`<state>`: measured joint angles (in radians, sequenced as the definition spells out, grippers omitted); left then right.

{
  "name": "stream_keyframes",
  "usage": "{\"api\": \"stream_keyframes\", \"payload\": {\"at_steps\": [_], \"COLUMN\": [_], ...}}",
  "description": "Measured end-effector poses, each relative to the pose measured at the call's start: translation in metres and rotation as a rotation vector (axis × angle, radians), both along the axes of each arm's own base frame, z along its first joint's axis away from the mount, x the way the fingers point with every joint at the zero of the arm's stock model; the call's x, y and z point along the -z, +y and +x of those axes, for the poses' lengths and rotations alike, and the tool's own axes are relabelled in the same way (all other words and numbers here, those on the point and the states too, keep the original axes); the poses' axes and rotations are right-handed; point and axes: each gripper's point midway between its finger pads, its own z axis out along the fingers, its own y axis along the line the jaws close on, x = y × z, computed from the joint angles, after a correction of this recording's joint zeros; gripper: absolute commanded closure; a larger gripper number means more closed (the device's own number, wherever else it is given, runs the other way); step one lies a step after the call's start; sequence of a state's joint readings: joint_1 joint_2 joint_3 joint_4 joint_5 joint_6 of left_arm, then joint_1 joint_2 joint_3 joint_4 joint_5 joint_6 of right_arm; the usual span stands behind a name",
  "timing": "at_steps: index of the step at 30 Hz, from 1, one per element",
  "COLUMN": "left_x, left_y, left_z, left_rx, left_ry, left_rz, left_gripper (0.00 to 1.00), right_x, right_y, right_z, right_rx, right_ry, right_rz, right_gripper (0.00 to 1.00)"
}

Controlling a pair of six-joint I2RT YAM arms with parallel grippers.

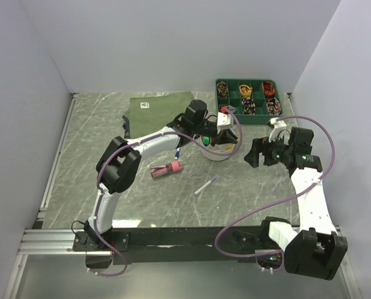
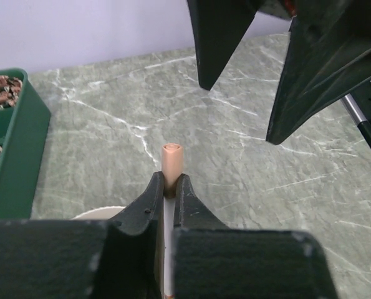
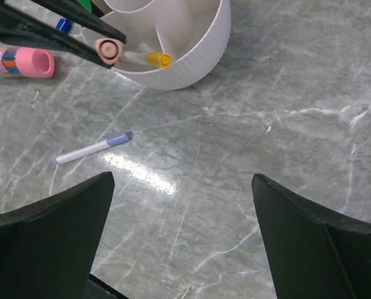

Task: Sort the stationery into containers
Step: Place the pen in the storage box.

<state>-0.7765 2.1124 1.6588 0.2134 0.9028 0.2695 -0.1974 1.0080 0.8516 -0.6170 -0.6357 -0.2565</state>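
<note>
The white round tub (image 1: 219, 151) with inner dividers stands mid-table; it also shows in the right wrist view (image 3: 191, 43), with a yellow-capped pen (image 3: 156, 59) inside. My left gripper (image 2: 168, 180) is shut on a thin white pen with a peach cap (image 2: 172, 161), held up above the tub. In the top view the left gripper (image 1: 227, 136) hangs over the tub. My right gripper (image 1: 260, 153) is open and empty just right of the tub, above bare table (image 3: 182, 180). A pink-capped clear tube and a blue-capped white pen (image 1: 205, 185) lie on the table.
A dark green compartment tray (image 1: 247, 93) of small items stands at the back right, and its wall shows in the left wrist view (image 2: 20, 156). A folded olive-green shirt (image 1: 160, 106) lies at the back. White walls close in the table on three sides.
</note>
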Motion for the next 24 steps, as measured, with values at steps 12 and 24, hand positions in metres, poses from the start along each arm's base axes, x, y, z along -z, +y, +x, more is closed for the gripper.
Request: {"api": "stream_keyframes", "payload": {"at_steps": [12,24], "left_x": [0.009,-0.022], "left_y": [0.001,0.055], "left_z": [-0.001,-0.045], "left_rx": [0.028,-0.108], "left_ry": [-0.058,-0.046], "left_rz": [0.011,0.137], "left_gripper": [0.56,0.52], "right_x": [0.013,0.006], "right_y": [-0.002,-0.002], "right_z": [0.004,0.006], "right_rx": [0.006,0.006], "right_ry": [0.052,0.032], "right_rz": [0.008,0.010], "right_gripper": [0.00,0.00]}}
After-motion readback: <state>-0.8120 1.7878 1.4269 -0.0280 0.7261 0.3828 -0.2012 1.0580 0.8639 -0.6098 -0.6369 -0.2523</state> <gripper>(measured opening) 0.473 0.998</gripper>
